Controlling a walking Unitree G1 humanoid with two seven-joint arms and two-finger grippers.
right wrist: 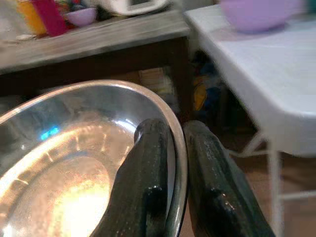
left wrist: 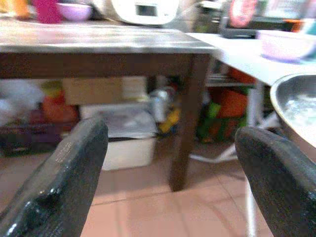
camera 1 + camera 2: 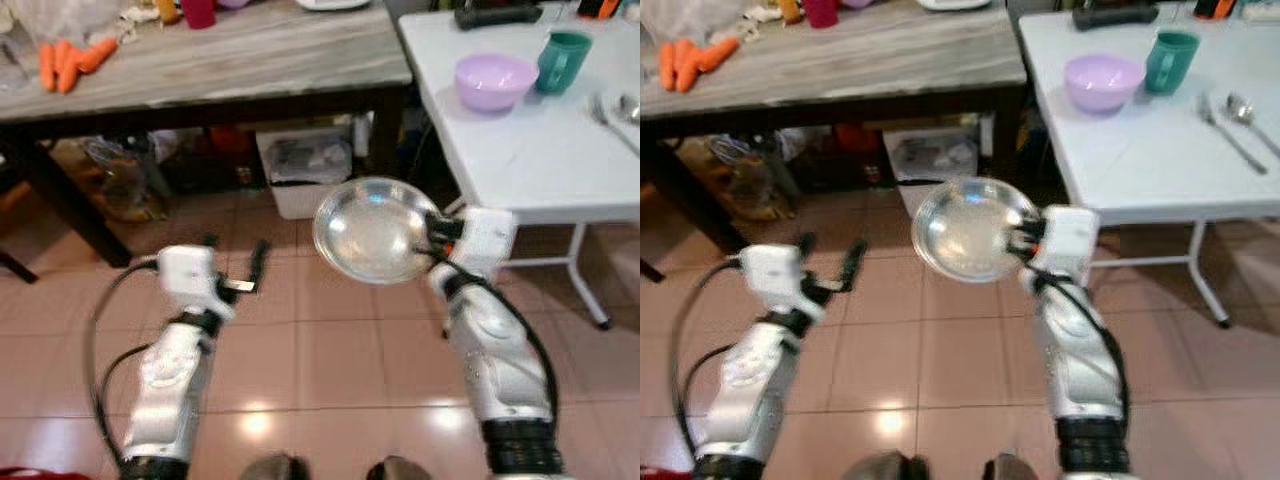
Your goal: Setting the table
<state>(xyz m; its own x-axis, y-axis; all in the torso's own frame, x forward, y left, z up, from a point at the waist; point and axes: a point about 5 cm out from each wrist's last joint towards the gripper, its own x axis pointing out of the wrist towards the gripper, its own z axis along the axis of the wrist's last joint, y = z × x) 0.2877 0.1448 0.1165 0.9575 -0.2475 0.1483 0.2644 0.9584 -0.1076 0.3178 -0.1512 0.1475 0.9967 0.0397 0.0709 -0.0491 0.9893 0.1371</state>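
A round steel plate [image 3: 372, 229] hangs in the air over the tiled floor, in front of the white table [image 3: 540, 150]. My right gripper [image 3: 436, 240] is shut on the plate's rim, one finger [image 1: 143, 182] inside and one outside. My left gripper [image 3: 236, 262] is open with nothing between its fingers [image 2: 64, 173], held at about table height over the floor to the left. On the white table stand a lilac bowl [image 3: 494, 80] and a green mug [image 3: 562, 60], with a fork [image 3: 1228, 132] and a spoon [image 3: 1242, 108] at the right.
A wooden table [image 3: 200, 62] stands to the left, with carrots [image 3: 68, 62] and a red cup [image 3: 198, 12] on it. Beneath it are a white bin [image 3: 305, 170] and bags [image 3: 125, 175]. The white table's leg [image 3: 585, 270] stands on the floor to the right.
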